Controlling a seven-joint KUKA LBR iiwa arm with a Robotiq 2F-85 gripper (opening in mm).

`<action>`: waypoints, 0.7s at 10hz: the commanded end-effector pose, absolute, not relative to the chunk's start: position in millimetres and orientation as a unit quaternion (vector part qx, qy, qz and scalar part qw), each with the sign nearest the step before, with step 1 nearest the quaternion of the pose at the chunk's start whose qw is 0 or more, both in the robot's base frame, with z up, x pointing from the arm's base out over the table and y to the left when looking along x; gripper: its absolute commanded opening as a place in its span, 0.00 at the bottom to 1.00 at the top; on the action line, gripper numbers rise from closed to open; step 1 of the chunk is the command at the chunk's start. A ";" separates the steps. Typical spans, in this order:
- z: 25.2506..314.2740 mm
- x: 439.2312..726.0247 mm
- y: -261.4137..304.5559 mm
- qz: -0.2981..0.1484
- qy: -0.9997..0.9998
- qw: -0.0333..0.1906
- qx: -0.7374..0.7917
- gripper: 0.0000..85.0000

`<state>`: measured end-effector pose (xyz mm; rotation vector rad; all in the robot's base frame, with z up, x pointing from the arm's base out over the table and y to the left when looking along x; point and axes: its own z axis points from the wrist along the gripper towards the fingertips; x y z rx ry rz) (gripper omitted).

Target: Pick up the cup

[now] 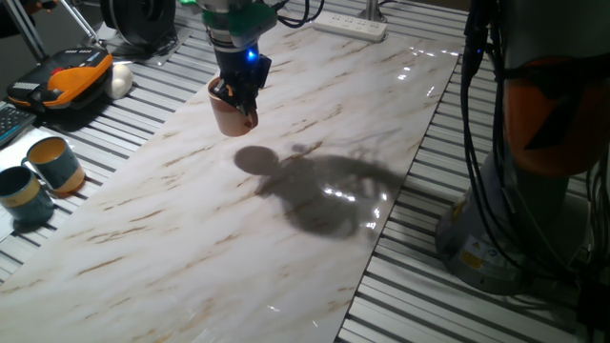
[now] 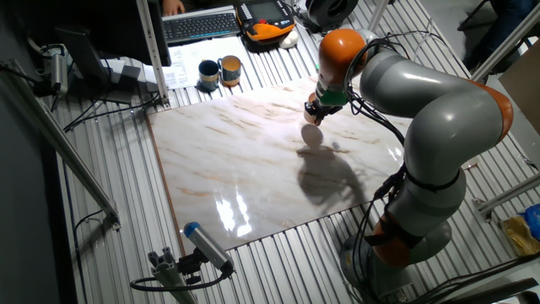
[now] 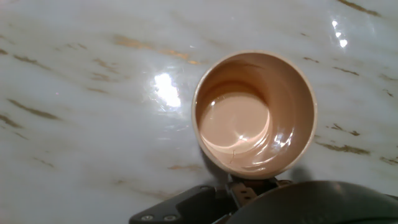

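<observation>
Well off to the gripper's left in one fixed view, two teal-and-tan ceramic mugs, one with a dark blue interior and one with a tan-orange interior (image 1: pixel 40 179), are sitting side by side on the slatted metal bench (image 1: pixel 143 114), beside the edge of the white marble-patterned tabletop (image 1: pixel 219 238). Behind them an orange-and-black handheld controller (image 1: pixel 67 81) is lying on the same bench, also well away from the gripper.

At the centre, the black two-finger gripper (image 1: pixel 238 95) with a glowing blue light is hanging from the grey and orange arm (image 2: pixel 422 110), and its fingers are pinching the handle of the small salmon-orange ceramic cup (image 1: pixel 230 112). The cup is hanging just below the gripper, upright and lifted clear of the tabletop; its round shadow is falling on the marble below and to the right, apart from the cup itself.

In the hand view the cup (image 3: pixel 254 113) is sitting directly ahead of the fingers, its lighter glossy inside facing the camera, with the marble surface showing all around it.
</observation>
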<state>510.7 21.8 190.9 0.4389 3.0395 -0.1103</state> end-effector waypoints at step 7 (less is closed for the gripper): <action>190.7 510.9 21.7 -0.041 0.988 0.037 0.145 0.00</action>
